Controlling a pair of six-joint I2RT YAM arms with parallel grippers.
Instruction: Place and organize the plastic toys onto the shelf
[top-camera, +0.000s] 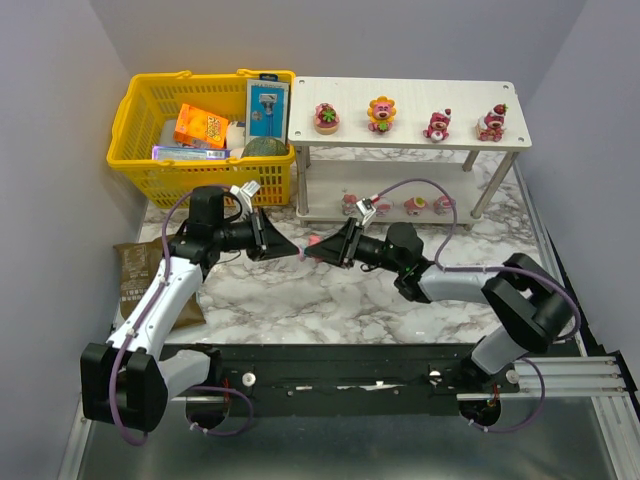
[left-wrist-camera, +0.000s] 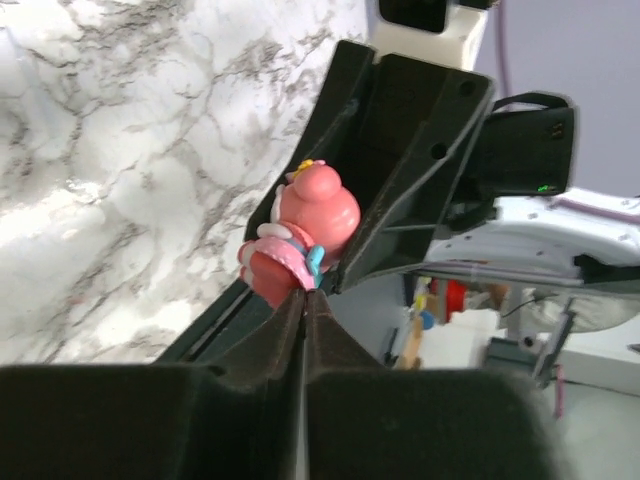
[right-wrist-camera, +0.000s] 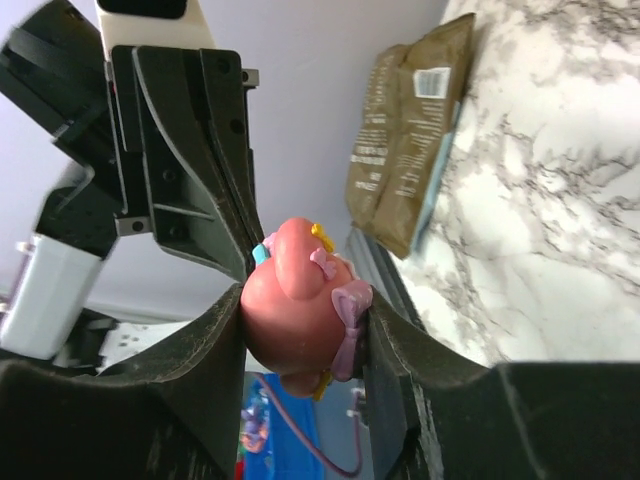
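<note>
Above the table (top-camera: 300, 292), right jaws clamp the level pink toy (right-wrist-camera: 295, 305), head toward them; left jaws pinched together.

1. Four toys (top-camera: 381, 114) stand in a row on the shelf's (top-camera: 350, 92) top tier.
2. More toys (top-camera: 412, 206) sit on its lower tier.
3. A basket (top-camera: 125, 105) is just left of the shelf, with a box (top-camera: 200, 126) inside.
4. A bag (top-camera: 132, 272) lies well in front of the shelf and to its left.
5. In front of the shelf, one toy (top-camera: 316, 245) sits between the left gripper (top-camera: 290, 247) and the right gripper (top-camera: 328, 247).

Yellow basket (top-camera: 128, 125), brown pouch (top-camera: 133, 272).
</note>
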